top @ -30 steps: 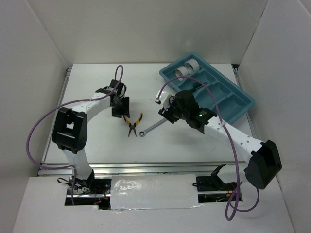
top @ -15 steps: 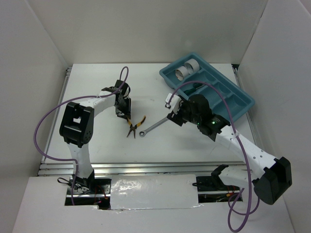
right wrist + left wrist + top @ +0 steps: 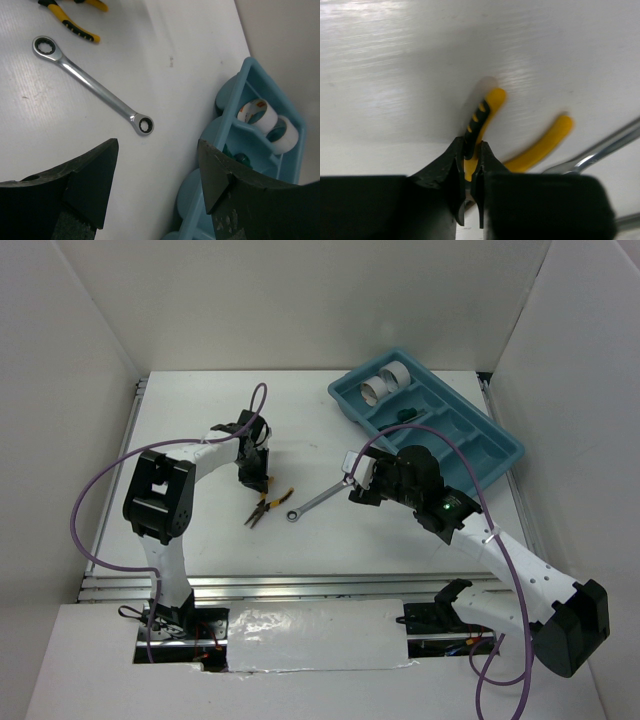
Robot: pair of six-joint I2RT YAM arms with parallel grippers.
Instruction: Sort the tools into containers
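Note:
The yellow-handled pliers [image 3: 266,506] lie on the white table. My left gripper [image 3: 256,480] is over their handle end and shut on one yellow-and-black handle [image 3: 481,111], pinched between the fingertips; the other handle [image 3: 545,145] is free. The silver wrench [image 3: 316,501] lies just right of the pliers and shows in the right wrist view [image 3: 90,82]. My right gripper [image 3: 360,486] hangs open and empty [image 3: 157,165] by the wrench's far end. The teal tray [image 3: 492,445] holds two tape rolls [image 3: 386,382] and a green screwdriver [image 3: 405,416]; the second screwdriver is hidden.
White walls enclose the table on the left, back and right. The tray's near corner [image 3: 245,90] is well to the right of my right fingers. Purple cables loop over both arms. A metal rail [image 3: 300,585] runs along the near table edge.
My left gripper has come down and shut on the pliers' handle, and the pliers have swung with their nose toward the near left. My right gripper has drawn back to the right.

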